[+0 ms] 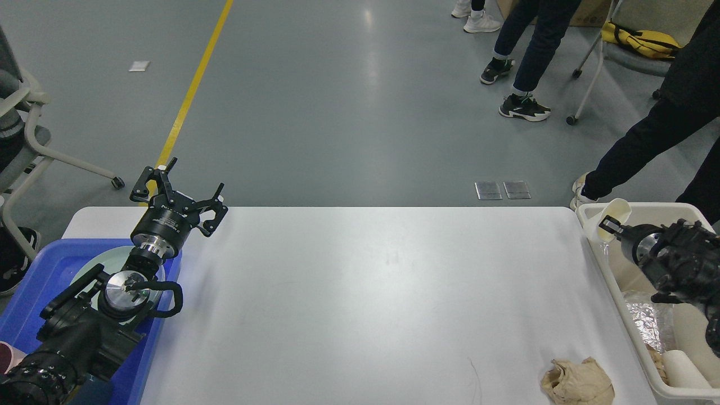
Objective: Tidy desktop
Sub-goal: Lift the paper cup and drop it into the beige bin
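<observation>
Tabletop (360, 292) nearly cleared; crumpled tissue (577, 382) remains at its near right corner.
Left hand (179, 191) open, empty; right hand (610, 228) grips cup (616, 212) over bin (596, 236). Set cup down, then collect tissue.

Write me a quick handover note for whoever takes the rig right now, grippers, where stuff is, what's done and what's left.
Left gripper: open and empty, raised over the far left corner of the desktop, above the blue tray.
Right gripper: over the cream bin with a pale paper cup at its tip; the fingers grip it.
Done: most of the desktop shows nothing on it; foil and paper rubbish already lie in the bin.
Left: one crumpled brown paper wad on the desktop near the front right, close to the bin. It probably goes there.
</observation>
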Robot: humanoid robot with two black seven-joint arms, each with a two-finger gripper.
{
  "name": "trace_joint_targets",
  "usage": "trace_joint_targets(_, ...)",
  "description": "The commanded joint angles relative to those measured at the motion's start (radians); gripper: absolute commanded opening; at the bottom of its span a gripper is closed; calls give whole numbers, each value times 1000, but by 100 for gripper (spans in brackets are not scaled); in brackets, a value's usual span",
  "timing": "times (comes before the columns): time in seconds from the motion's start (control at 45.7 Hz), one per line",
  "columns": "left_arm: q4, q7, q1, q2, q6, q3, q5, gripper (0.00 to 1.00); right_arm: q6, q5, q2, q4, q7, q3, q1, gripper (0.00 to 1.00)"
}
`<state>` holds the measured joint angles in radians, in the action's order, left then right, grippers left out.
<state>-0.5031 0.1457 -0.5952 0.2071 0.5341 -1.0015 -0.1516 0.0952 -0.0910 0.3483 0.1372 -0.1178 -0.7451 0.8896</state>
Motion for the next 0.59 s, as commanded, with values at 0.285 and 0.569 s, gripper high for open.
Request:
trace_joint_targets(0.285,0,0,0,0,0,0,0,96,451,-18,66,321,-2,-138,509,0)
trace_joint_targets(0.569,0,0,0,0,1,0,1,96,428,-102,97,1415,35,-326,1186,0)
